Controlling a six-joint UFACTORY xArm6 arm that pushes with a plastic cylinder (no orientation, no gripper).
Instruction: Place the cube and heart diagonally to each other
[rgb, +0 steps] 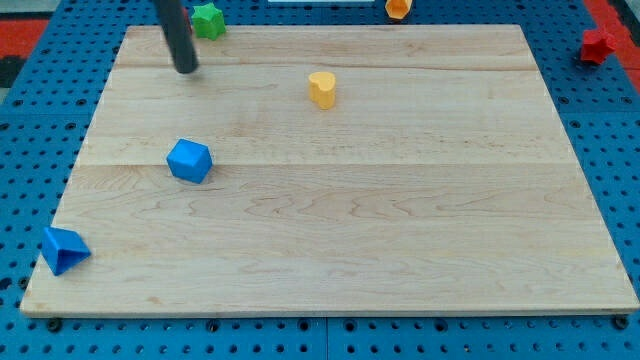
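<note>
A blue cube (189, 160) sits on the wooden board (400, 220) at the view's left of centre. A yellow heart (322, 88) stands up and to the right of it, toward the view's top middle. My tip (186, 69) is at the view's upper left, above the cube and well to the left of the heart, touching neither.
A blue triangle (63, 249) lies at the board's lower left edge. A green block (208, 20) sits at the top edge near the rod. An orange block (398, 7) and a red block (597, 44) lie off the board on the blue pegboard.
</note>
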